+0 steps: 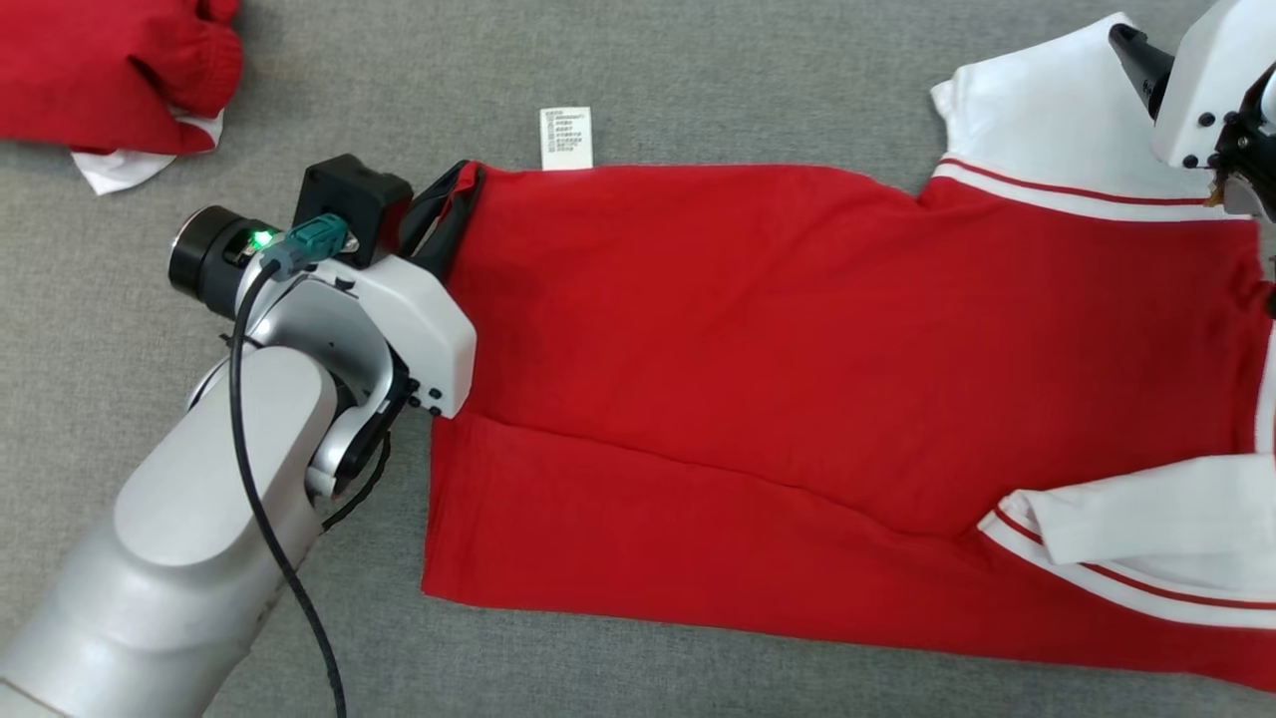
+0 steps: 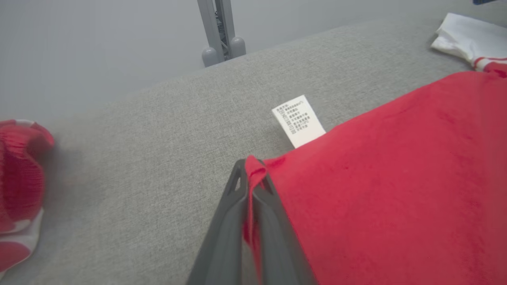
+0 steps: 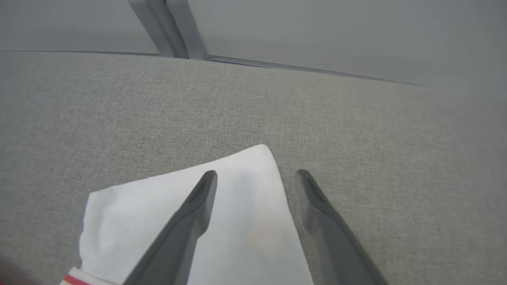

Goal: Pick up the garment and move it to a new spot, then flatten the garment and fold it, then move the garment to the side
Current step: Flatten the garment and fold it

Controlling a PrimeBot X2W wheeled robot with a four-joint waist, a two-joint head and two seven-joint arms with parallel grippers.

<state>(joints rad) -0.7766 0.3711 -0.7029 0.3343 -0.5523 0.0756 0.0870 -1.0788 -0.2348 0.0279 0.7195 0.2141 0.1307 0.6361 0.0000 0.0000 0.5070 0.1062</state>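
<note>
L gripper (image 2: 253, 174) is clamped on the far hem corner of the red shirt (image 1: 797, 349), which is spread on the grey table (image 1: 698, 80), long axis running across btwn my two arms. R gripper (image 3: 256, 174) is spread wide over the white sleeve (image 3: 158, 213) corner, nothing held. Shirt's collar end is cut off at head view's edge; can't tell if R fingers touch cloth.

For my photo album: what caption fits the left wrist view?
Left end effector shut on a corner of the red garment, care label nearby.

left claw (image 2: 250, 171) closed, right claw (image 3: 256, 173) wide
</note>
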